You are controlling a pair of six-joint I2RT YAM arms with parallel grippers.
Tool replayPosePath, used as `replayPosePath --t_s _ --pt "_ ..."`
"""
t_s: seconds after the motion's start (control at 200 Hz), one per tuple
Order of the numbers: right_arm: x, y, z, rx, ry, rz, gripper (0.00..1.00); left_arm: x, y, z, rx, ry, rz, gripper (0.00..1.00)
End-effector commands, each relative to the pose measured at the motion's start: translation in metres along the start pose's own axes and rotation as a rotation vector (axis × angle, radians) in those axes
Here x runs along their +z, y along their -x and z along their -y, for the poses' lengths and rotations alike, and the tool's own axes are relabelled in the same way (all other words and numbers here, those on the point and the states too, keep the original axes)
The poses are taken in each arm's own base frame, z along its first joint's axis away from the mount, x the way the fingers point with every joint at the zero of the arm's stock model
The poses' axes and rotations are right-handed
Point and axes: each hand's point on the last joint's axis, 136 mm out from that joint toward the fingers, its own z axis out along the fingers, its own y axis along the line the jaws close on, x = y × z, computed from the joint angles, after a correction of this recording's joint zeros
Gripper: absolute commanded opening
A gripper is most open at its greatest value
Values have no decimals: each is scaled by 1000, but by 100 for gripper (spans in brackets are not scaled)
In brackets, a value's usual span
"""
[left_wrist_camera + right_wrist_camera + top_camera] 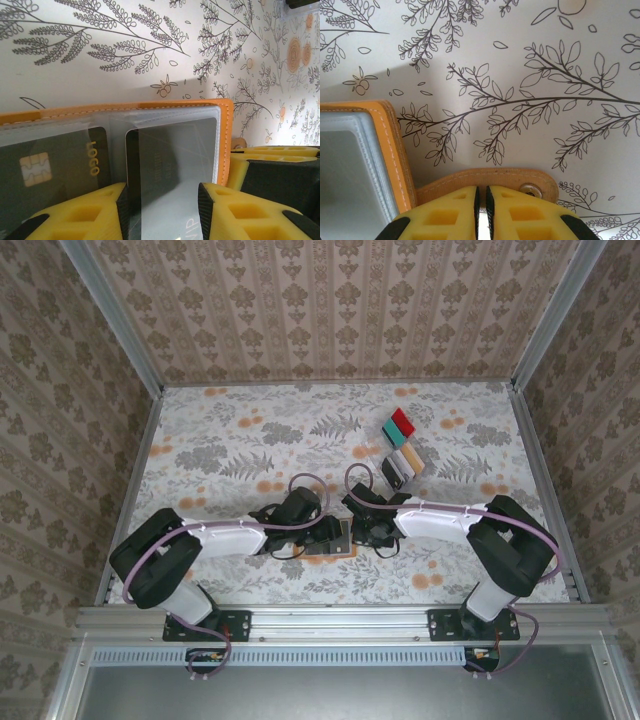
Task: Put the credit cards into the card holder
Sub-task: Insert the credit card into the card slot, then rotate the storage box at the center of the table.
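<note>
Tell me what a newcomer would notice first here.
The orange card holder lies open at the near middle of the table, a dark chip card behind its clear pocket. The right gripper pinches its snap tab. Coloured cards lie fanned at the far right.

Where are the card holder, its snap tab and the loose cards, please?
card holder (226,145): left wrist, orange edge.
snap tab (490,176): right wrist, tan middle.
loose cards (403,450): top external, row's middle.
</note>
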Motion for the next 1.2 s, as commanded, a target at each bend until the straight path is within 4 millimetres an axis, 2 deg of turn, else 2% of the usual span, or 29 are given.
replayPosePath --t_s 0.0,0.215,0.46,0.555,0.795,0.97,1.07,1.09,1.18,1.195 --pt "13 -16 1 12 2 -63 16 -1 0 18 -1 -72 -8 40" --pt "7 -13 -4 23 31 -53 16 -5 1 9 -60 -32 -13 33" --pt "-7 -4 -9 15 45 -20 20 -18 8 3 -62 -11 23 46" --pt "-18 3 -14 3 69 6 23 -24 11 4 -50 -9 31 48" --pt "-45 21 -16 -13 100 70 37 -26 12 0 -49 -10 30 49" --pt "-61 27 -14 -15 117 103 38 -23 12 2 -36 -7 10 49" --pt "-69 33 -10 -11 124 131 39 -29 18 8 -11 -1 31 49" --pt "-80 37 -12 -10 147 155 39 -30 19 9 -5 2 40 49" --pt "-99 53 -7 -23 145 221 41 -38 24 9 8 11 81 50" --pt "-102 54 -1 -27 125 221 41 -40 25 10 10 11 87 50"
